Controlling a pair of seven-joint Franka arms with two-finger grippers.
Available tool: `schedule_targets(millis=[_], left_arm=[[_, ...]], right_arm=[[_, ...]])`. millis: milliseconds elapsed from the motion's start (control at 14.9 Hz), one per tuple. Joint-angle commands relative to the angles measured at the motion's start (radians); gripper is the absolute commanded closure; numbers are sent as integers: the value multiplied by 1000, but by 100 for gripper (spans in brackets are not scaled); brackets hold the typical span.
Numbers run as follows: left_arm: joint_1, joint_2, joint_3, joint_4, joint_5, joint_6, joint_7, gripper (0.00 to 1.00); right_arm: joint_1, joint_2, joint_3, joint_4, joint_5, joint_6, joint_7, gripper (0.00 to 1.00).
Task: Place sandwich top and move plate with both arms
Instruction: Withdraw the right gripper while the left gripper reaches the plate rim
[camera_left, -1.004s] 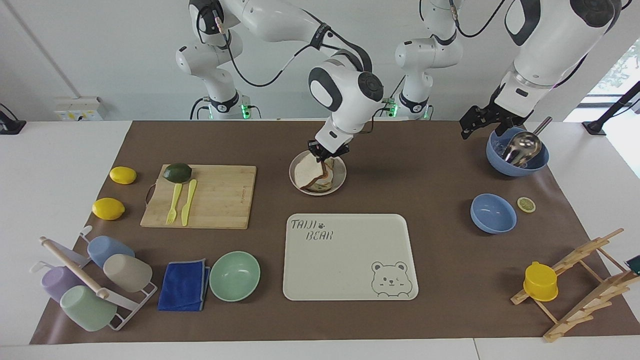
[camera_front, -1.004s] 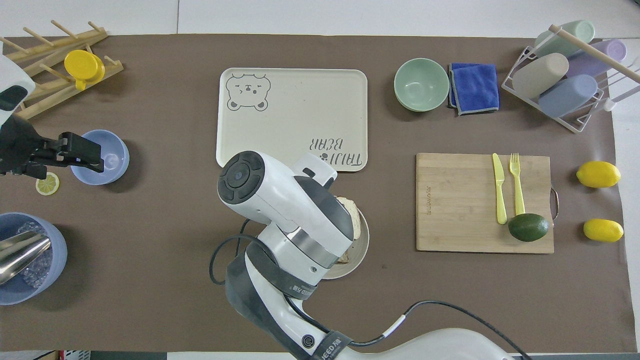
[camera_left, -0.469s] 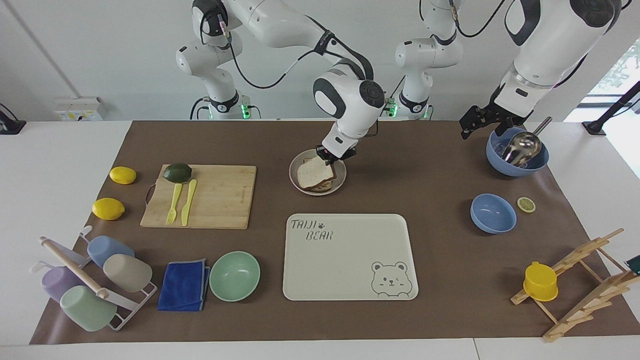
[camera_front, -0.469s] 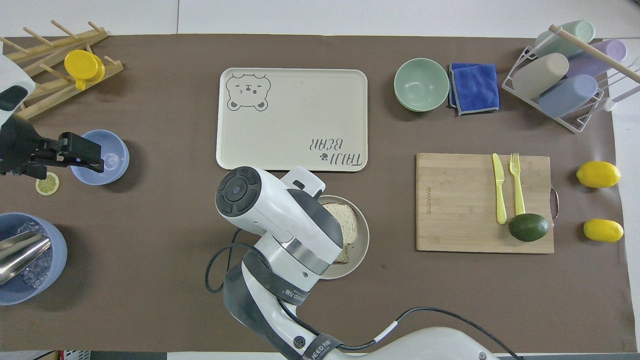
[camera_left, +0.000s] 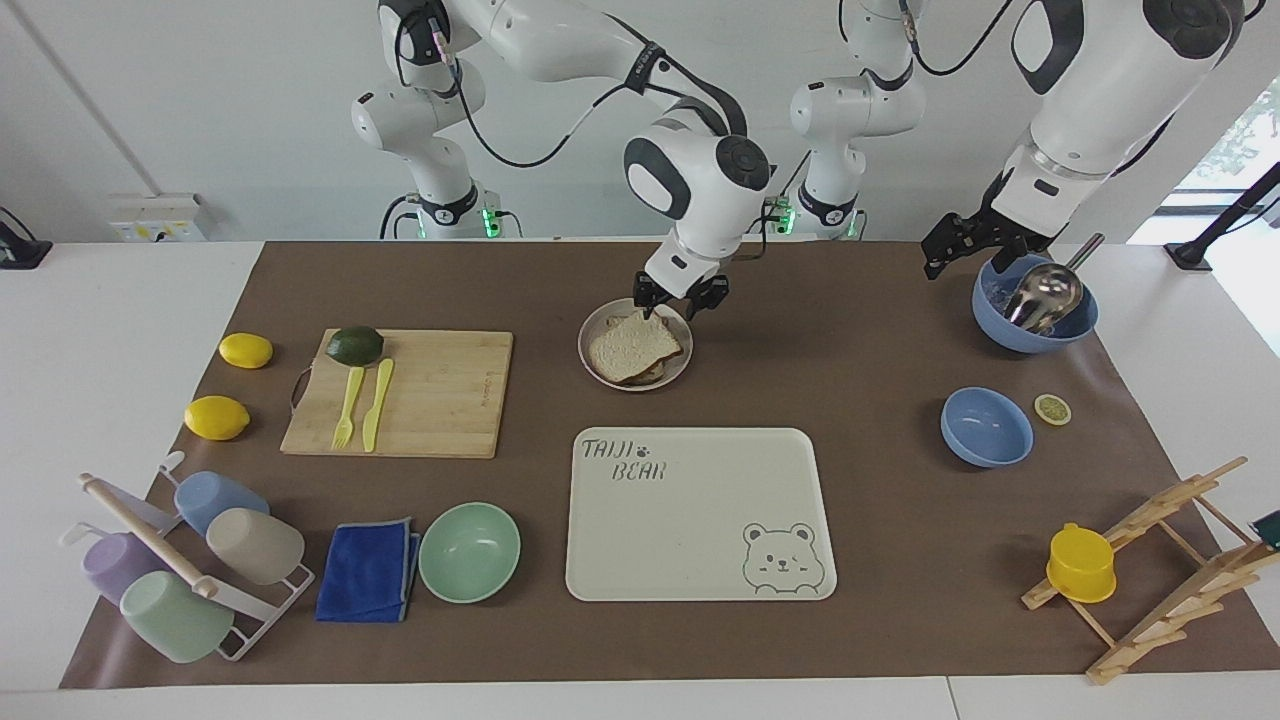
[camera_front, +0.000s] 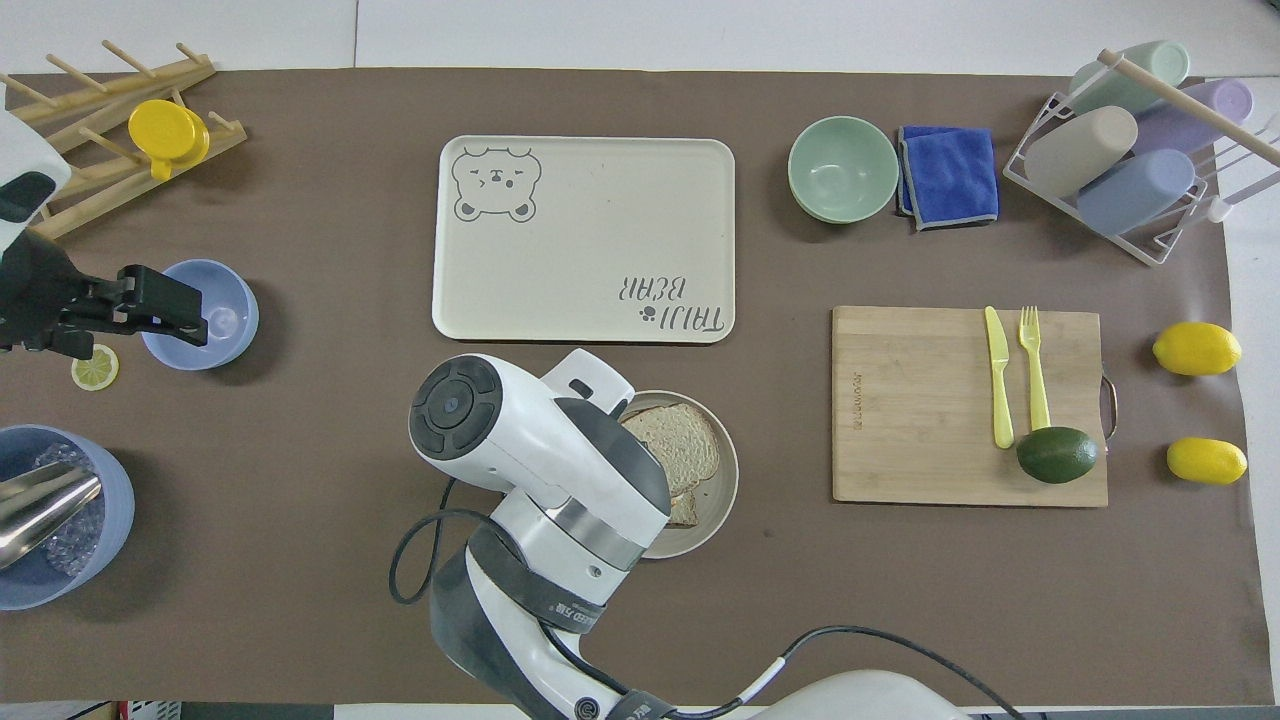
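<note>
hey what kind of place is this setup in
Probably a robotics lab staged as a kitchen table: two white arms work over a brown mat, the right gripper above a sandwich plate, with a cutting board and cup rack set out like props.

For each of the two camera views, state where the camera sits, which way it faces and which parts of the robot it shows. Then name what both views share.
Facing view: high across the table, looking at the robots; shows both arms, cut off at the top, with the right end effector open over the plate.
Overhead view: high above the robots' end, looking steeply down; shows the right arm's wrist and the left end effector.
Shared: the sandwich top on the plate, the tray.
</note>
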Motion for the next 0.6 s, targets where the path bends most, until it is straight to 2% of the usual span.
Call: schedule_targets(millis=[0, 201, 536], left_arm=[[17, -36, -4, -52, -10, 25, 22, 0], [3, -68, -6, -111, -10, 64, 9, 0], [-98, -163, -18, -343, -22, 219, -34, 0]], right_arm=[[-189, -99, 10, -38, 25, -15, -36, 0], [-303, -152, 6, -32, 24, -58, -112, 0], [-498, -302, 6, -32, 28, -135, -304, 0]])
